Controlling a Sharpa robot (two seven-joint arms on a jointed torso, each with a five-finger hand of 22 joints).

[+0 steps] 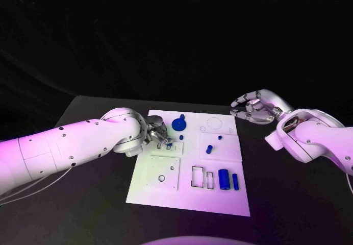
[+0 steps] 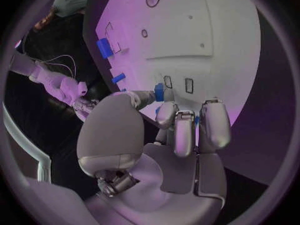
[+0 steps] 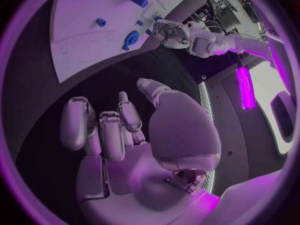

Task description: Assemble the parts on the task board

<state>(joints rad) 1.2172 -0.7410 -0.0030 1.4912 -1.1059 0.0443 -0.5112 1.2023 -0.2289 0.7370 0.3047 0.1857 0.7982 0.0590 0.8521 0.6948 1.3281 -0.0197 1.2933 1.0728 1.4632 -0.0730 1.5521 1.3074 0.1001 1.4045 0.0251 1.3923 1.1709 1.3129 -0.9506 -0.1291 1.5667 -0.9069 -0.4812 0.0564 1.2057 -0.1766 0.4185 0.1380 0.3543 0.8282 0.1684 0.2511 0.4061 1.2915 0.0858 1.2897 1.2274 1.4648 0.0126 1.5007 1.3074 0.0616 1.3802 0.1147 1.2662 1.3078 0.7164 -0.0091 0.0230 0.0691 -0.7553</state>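
The white task board (image 1: pixel 166 191) lies mid-table. My left hand (image 1: pixel 154 131) hovers over its upper left part, near two small rectangular slots (image 2: pixel 167 81). In the left wrist view this hand (image 2: pixel 169 135) pinches a small blue piece (image 2: pixel 159 91) between thumb and fingers just above those slots. A round blue part (image 1: pixel 179 124) and a small blue peg (image 1: pixel 181 137) sit just beyond the hand. My right hand (image 1: pixel 254 107) hangs off the board's far right corner, fingers curled in on nothing; the right wrist view shows the hand (image 3: pixel 137 135) the same way.
Two short blue pieces (image 1: pixel 209 149) lie mid-board. Two blue cylinders (image 1: pixel 223 179) lie side by side near the front right, beside outlined rectangular recesses (image 1: pixel 198 176). A square plate with a small ring (image 1: pixel 161 178) takes the front left. Black table (image 1: pixel 88 204) surrounds the board.
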